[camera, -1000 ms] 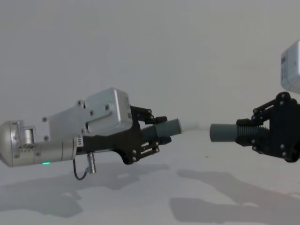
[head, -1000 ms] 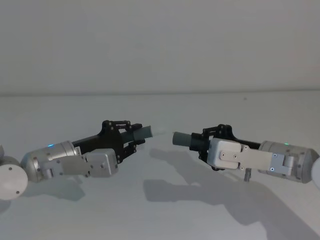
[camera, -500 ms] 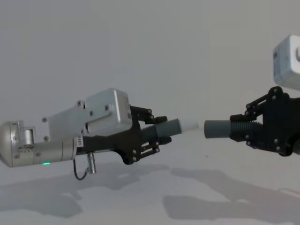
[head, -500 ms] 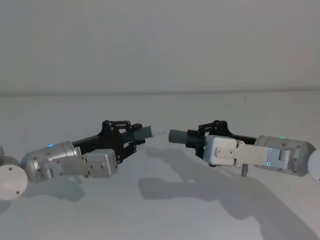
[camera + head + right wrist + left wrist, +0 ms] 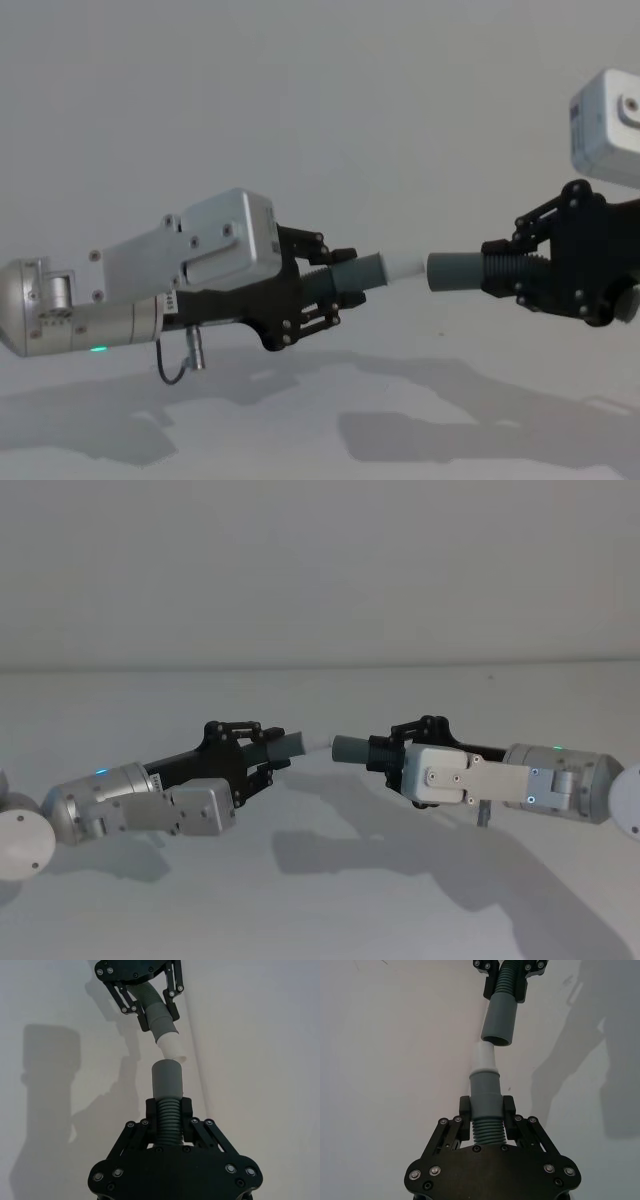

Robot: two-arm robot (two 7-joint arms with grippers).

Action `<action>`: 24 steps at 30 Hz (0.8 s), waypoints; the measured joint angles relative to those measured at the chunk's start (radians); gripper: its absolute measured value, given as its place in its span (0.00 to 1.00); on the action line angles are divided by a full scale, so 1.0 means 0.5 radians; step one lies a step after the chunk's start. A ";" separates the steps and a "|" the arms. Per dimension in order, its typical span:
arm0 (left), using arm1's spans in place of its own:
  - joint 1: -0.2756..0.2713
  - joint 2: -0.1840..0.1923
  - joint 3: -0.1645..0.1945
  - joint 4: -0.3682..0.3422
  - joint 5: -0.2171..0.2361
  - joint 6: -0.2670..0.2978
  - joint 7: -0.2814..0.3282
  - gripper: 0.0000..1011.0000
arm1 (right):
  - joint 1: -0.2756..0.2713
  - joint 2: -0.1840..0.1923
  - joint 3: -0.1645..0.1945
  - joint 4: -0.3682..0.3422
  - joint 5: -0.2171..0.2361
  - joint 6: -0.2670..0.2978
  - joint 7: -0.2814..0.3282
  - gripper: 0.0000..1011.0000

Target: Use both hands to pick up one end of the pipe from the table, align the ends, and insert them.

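Note:
Both pipe pieces are held in the air above the white table, end to end. My left gripper is shut on the smooth collar of one grey piece, whose narrow white end points right. My right gripper is shut on the ribbed part of the other piece, whose wider open mouth faces left. A small gap separates the two ends. In the left wrist view the white end sits slightly to one side of the mouth. In the right wrist view the left piece is tilted relative to the right piece.
The arms cast shadows on the table beneath them. A plain wall rises behind the table's far edge. A short cable and pin hang under the left wrist.
My right gripper has carried its piece leftward, shrinking the gap between the two ends to a sliver. The left gripper and its piece have stayed still.

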State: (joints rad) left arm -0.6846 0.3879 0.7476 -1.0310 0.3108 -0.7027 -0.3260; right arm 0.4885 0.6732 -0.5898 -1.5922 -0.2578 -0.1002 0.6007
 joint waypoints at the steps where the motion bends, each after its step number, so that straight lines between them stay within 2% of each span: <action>1: 0.000 0.000 0.000 0.000 0.000 0.000 0.000 0.34 | 0.001 -0.002 0.001 0.002 0.000 0.000 0.001 0.25; 24: 0.000 0.000 0.000 0.000 0.000 -0.001 0.000 0.34 | 0.052 -0.040 -0.006 0.052 0.009 -0.023 0.040 0.25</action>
State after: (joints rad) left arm -0.6846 0.3880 0.7476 -1.0310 0.3107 -0.7032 -0.3261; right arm 0.5143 0.6531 -0.5931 -1.5661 -0.2532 -0.1118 0.6205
